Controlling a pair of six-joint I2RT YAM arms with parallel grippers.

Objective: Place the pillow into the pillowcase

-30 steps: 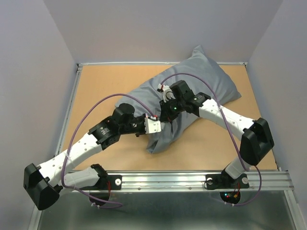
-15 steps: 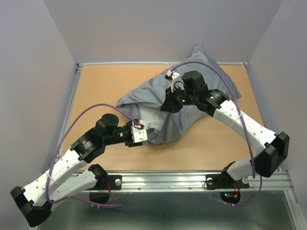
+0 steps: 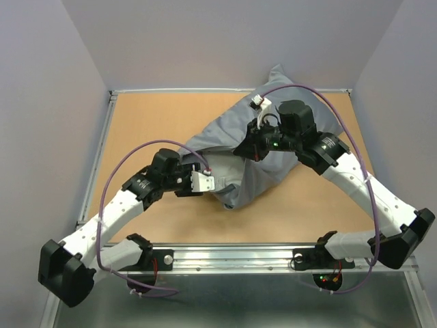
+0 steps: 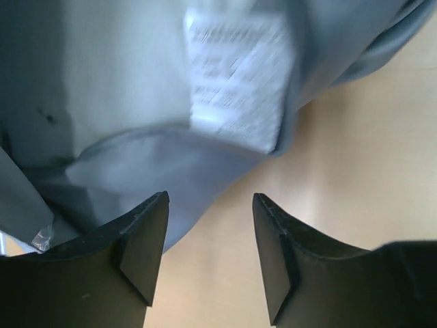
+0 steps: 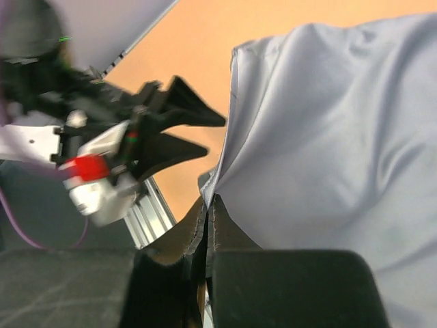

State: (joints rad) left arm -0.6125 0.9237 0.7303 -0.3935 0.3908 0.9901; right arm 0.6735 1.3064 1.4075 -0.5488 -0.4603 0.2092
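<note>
The job looks to be at its closing stage: the pillow sits mostly inside the pillowcase, and what seems left is drawing the open hem over the last exposed corner. The bundle lies on the desk, running from the far right corner down toward the middle, with its open mouth at the near end. The right end effector is pressed together on a fold at the case's edge, holding the cloth up from above. The left end effector is spread and holds nothing; it hangs just at the mouth, with the hem and bare desk between its fingers. The next move probably calls for the left one to close on the loose lower hem and pull it toward the near edge while the right keeps its pinch, so the mouth stays wide instead of bunching. The case is thin, smooth, blue-grey and wrinkled in soft ridges over the filling. The pillow shows paler and off-white inside the opening, beside a white printed label, blurred in the wrist view.
</note>
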